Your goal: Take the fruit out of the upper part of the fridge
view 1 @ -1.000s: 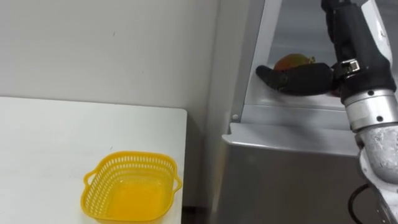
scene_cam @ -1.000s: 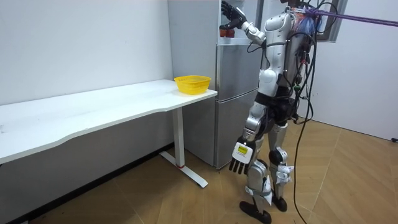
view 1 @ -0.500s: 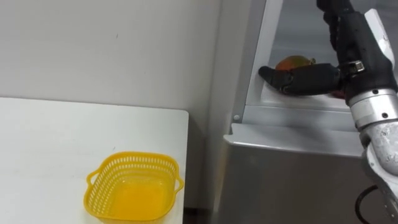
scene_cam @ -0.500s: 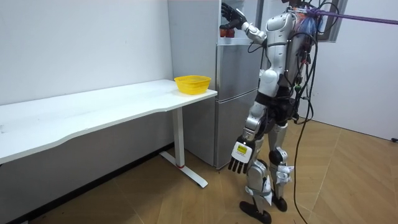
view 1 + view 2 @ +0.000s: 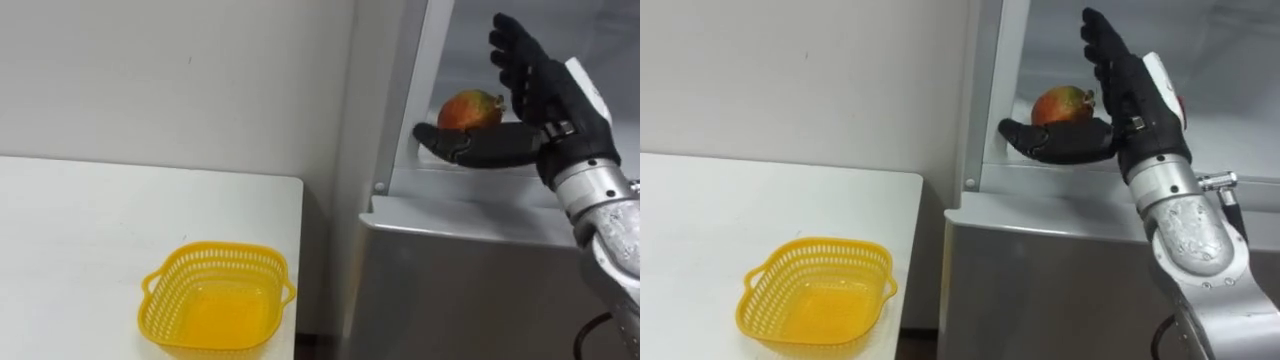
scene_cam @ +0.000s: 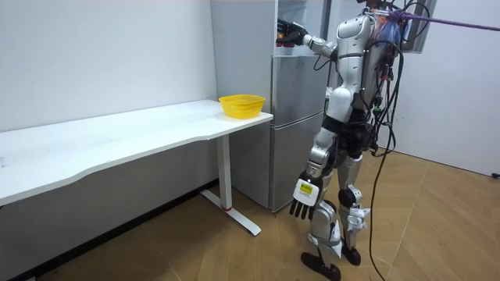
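**Red-orange round fruit (image 5: 470, 108) on the upper fridge shelf, not yet in my grip**

The fruit rests on the white shelf (image 5: 470, 178) inside the open upper compartment of the grey fridge (image 5: 450, 280). My right hand (image 5: 542, 98) is spread wide and holds nothing. Its fingers stand straight up just to the right of the fruit, and its thumb lies across in front of the fruit, low.

To do this step well, I would bring the palm in against the fruit's side. I would curl the fingers round the far side before the thumb closes, so the round skin cannot roll deeper in. I would squeeze gently, because it looks ripe and smooth. Then I would lift it over the shelf's front lip before drawing back toward the yellow perforated plastic basket (image 5: 215, 310) on the white counter (image 5: 80, 230).

My left hand (image 6: 300, 206) hangs relaxed at my side.

The thumb hides the fruit's underside, so I cannot tell whether the two are touching. The fruit's back and the depth of the shelf behind it are out of sight, and the frame edge cuts off the top of the compartment.
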You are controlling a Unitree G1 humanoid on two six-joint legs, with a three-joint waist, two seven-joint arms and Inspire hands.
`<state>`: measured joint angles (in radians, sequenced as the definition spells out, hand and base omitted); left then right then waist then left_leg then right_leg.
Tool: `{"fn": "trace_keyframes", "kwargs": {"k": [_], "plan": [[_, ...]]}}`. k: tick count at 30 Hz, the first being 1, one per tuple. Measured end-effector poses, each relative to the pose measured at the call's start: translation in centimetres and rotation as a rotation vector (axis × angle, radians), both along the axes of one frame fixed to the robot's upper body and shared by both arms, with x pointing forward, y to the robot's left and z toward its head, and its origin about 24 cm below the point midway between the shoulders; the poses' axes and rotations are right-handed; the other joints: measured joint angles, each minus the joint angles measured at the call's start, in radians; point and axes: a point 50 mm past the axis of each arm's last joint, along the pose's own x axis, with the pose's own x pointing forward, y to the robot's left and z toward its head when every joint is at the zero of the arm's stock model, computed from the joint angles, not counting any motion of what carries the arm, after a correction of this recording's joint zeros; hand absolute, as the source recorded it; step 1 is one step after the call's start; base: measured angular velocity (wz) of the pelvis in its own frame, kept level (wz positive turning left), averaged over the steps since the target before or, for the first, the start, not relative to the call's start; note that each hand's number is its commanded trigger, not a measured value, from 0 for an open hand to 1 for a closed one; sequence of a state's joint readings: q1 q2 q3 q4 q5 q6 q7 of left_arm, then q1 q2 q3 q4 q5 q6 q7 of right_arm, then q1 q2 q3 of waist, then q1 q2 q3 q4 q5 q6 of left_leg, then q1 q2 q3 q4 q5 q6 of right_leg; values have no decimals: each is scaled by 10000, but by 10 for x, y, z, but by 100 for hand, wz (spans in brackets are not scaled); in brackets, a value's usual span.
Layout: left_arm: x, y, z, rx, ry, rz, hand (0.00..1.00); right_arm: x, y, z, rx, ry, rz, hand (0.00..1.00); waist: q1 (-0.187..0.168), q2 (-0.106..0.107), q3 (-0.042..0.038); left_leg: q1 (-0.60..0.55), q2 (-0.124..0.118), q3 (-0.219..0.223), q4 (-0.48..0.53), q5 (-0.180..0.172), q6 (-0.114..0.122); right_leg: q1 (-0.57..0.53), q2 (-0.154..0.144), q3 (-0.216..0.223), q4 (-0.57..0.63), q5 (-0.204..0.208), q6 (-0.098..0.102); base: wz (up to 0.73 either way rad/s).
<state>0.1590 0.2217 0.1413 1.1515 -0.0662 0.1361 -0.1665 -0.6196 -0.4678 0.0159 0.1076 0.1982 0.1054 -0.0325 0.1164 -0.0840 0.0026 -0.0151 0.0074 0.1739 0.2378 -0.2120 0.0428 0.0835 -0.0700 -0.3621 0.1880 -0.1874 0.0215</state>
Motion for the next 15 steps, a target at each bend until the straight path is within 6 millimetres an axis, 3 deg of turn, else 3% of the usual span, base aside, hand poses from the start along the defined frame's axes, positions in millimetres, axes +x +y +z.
{"fn": "trace_keyframes", "kwargs": {"k": [3, 15], "plan": [[-1, -2, 0, -63, 109, 38, 0, 4, -1, -2, 167, 378, 256, 0, -23, 59, -69, 6, -3, 1, -1, 2, 0, 5, -3, 8, 0, -1, 1, 0], [0, 0, 0, -1, 172, 122, 0, 14, -11, -8, 20, 1406, 270, 0, -54, -9, -138, 67, 5, 25, -9, 6, 1, 46, -5, 30, 11, 0, 0, -1]]}}
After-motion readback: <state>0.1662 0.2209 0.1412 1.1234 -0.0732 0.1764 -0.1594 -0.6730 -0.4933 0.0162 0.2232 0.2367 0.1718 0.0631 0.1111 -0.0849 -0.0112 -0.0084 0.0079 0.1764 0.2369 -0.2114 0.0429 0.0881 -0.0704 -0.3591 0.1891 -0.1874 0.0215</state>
